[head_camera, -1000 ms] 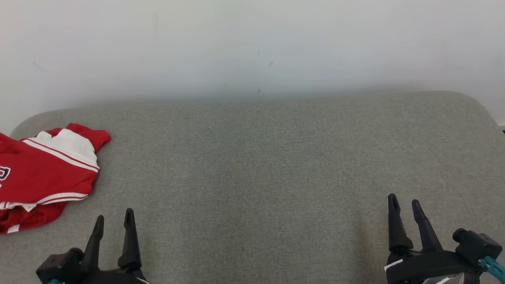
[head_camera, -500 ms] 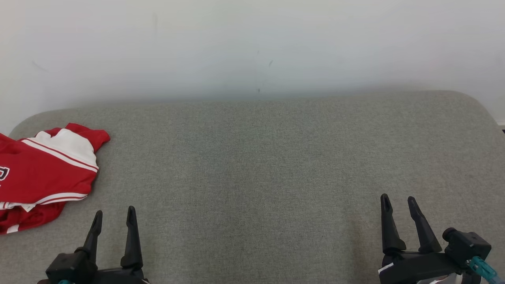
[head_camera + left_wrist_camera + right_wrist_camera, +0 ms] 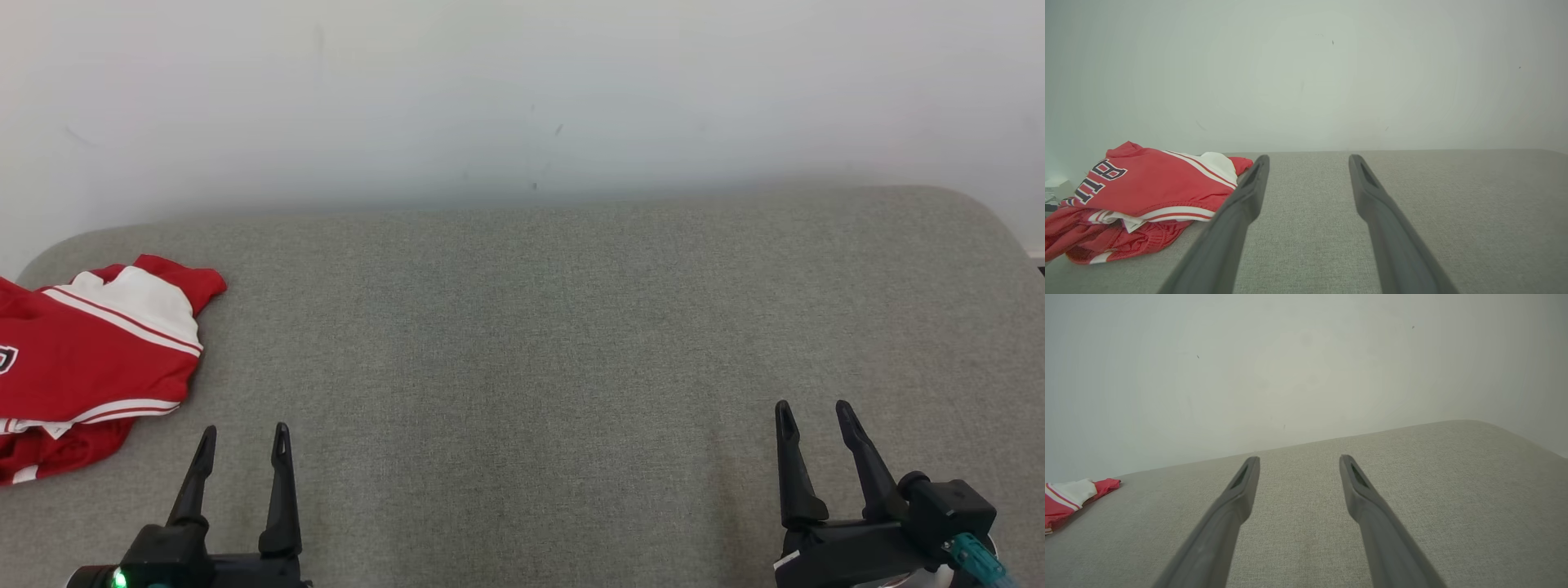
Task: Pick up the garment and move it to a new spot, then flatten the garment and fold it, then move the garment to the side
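The garment (image 3: 90, 359) is red with white stripes and dark lettering. It lies folded in a small pile at the far left of the grey cushioned surface (image 3: 539, 343), partly cut off by the head view's left edge. Its lettering faces the left wrist view, where the garment (image 3: 1147, 196) sits left of my fingers. The right wrist view catches a corner of the garment (image 3: 1069, 498) far to the left. My left gripper (image 3: 242, 435) stands open and empty near the front edge, just right of the pile. My right gripper (image 3: 814, 411) is open and empty at the lower right.
A plain white wall (image 3: 522, 98) rises right behind the grey surface. The surface has rounded back corners, one at the right (image 3: 971, 204). Wide bare fabric stretches between the two grippers.
Both grippers have risen slightly and moved inward; the left one's fingers now stand more upright and the right one has shifted left. The garment has not moved.
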Robot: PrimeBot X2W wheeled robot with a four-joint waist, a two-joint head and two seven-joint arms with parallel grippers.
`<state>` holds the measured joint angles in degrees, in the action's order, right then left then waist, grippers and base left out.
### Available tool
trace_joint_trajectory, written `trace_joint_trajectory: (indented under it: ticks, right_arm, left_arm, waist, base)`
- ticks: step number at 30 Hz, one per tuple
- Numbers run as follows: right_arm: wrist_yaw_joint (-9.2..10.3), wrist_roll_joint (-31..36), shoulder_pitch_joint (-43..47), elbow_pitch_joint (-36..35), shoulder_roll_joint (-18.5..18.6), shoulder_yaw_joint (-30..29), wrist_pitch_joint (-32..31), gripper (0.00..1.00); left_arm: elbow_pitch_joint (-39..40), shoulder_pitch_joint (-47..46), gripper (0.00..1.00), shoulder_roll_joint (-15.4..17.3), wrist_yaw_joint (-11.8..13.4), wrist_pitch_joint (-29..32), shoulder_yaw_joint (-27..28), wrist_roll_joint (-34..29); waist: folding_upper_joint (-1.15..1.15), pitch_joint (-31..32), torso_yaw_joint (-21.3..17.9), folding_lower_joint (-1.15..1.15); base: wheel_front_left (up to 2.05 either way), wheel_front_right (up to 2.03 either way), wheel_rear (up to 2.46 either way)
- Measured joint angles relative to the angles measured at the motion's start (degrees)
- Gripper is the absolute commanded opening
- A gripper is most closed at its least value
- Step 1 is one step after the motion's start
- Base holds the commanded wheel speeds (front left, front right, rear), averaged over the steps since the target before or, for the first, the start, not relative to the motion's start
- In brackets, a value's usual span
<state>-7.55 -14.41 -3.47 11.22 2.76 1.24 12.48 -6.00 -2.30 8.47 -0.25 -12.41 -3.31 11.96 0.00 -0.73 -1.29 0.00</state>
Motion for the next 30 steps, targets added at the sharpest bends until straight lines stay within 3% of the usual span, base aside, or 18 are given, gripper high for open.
trace_joint_trajectory:
  ticks: [21, 30]
  right_arm:
    - [0.00, 8.45, 0.01, -0.44, 0.03, 0.35, 2.19, 1.00]
    - [0.00, 8.62, 0.23, -0.60, 0.03, -0.18, 2.66, 1.00]
  left_arm:
    - [1.40, 0.74, 1.00, 0.80, 0.46, -2.19, -0.44, -8.42]
    - [1.70, 1.13, 1.00, -0.03, -2.65, -2.65, 1.22, -6.09]
  waist:
    - [0.00, 0.11, -0.01, 0.00]
    - [0.00, 0.51, 0.15, 0.00]
  base:
    - [0.00, 0.00, 0.00]
    - [0.00, 0.00, 0.00]
